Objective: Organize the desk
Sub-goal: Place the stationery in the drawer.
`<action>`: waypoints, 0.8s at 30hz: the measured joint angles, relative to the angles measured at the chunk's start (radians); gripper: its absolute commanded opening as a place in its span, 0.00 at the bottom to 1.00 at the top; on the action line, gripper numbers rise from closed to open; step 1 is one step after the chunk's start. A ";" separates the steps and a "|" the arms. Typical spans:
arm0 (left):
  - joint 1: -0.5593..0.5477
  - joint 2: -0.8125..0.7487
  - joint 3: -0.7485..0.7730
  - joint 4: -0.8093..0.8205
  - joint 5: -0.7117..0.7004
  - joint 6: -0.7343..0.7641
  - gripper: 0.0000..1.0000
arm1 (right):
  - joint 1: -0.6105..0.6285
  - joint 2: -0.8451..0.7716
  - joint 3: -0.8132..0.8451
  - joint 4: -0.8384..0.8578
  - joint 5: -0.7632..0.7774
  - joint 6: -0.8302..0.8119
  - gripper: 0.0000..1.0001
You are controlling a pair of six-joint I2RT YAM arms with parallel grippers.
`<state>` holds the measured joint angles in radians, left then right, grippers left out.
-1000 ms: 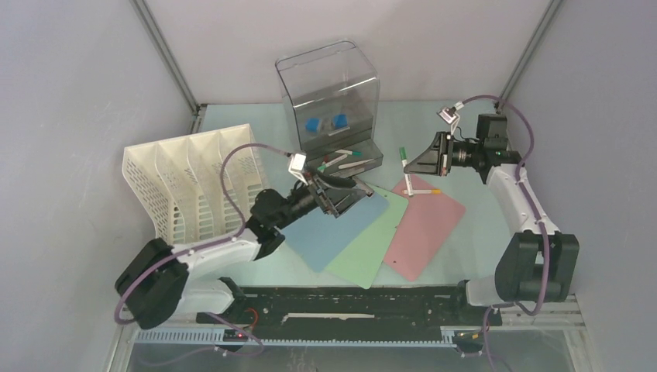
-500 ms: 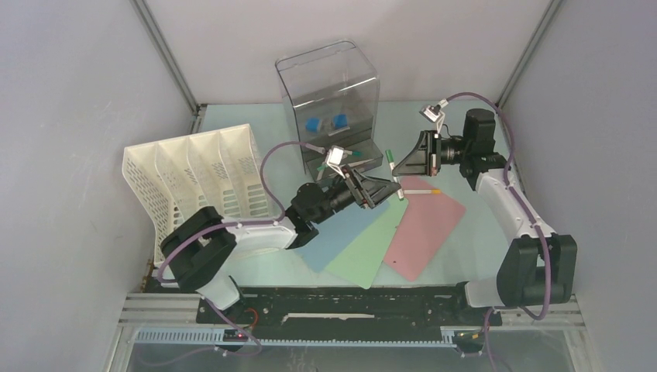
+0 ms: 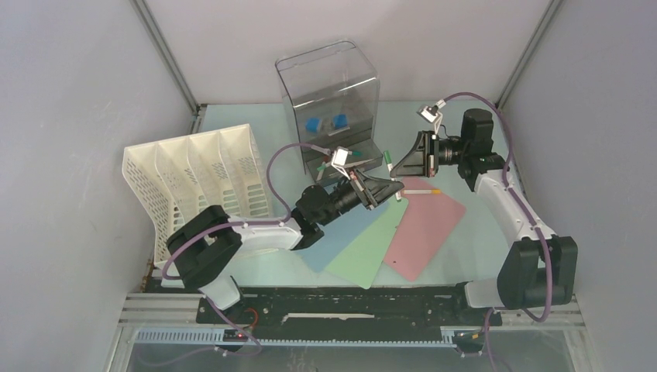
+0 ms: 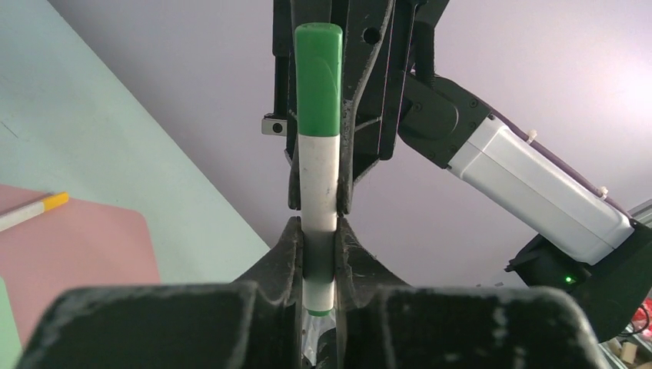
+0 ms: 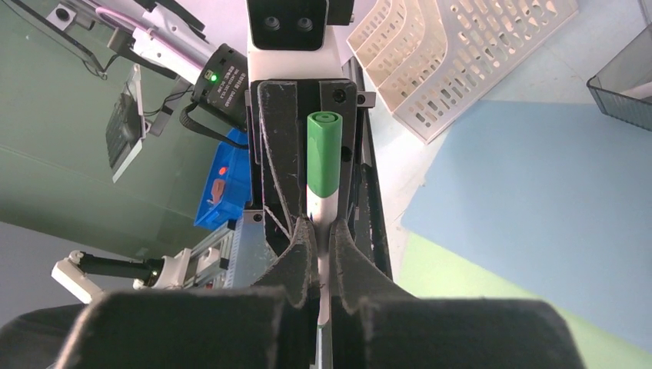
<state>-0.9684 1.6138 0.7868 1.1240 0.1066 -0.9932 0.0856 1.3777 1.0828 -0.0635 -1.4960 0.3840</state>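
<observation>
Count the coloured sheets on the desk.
3, fanned and overlapping: blue sheet left, green sheet middle, pink sheet right. More could lie underneath.

The top camera sits high above and behind the 2 arm bases, looking down over the whole desk (image 3: pixel 465 240) from well back. The left wrist camera sits close behind the left gripper (image 4: pixel 317 228), facing along its fingers toward the right arm (image 4: pixel 530 192) and the wall. The right wrist camera looks the opposite way past the right gripper (image 5: pixel 321 228), toward the left arm (image 5: pixel 177 46) and the file rack (image 5: pixel 454 54). All 3 views share the green marker (image 4: pixel 319 84) where the 2 grippers meet
</observation>
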 measured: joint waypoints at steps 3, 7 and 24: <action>0.000 0.000 -0.013 0.021 0.000 0.000 0.00 | 0.005 -0.005 0.000 -0.008 0.003 -0.016 0.10; 0.000 -0.010 -0.053 0.052 -0.005 0.013 0.00 | 0.023 -0.005 -0.001 -0.034 0.016 -0.043 0.83; 0.106 -0.451 -0.298 -0.406 -0.057 0.313 0.00 | -0.125 -0.058 0.088 -0.411 0.272 -0.452 1.00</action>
<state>-0.8627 1.1633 0.4892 0.7181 0.0498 -0.6804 -0.0395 1.3201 1.1709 -0.4747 -1.2240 -0.0677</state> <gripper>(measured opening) 0.141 0.993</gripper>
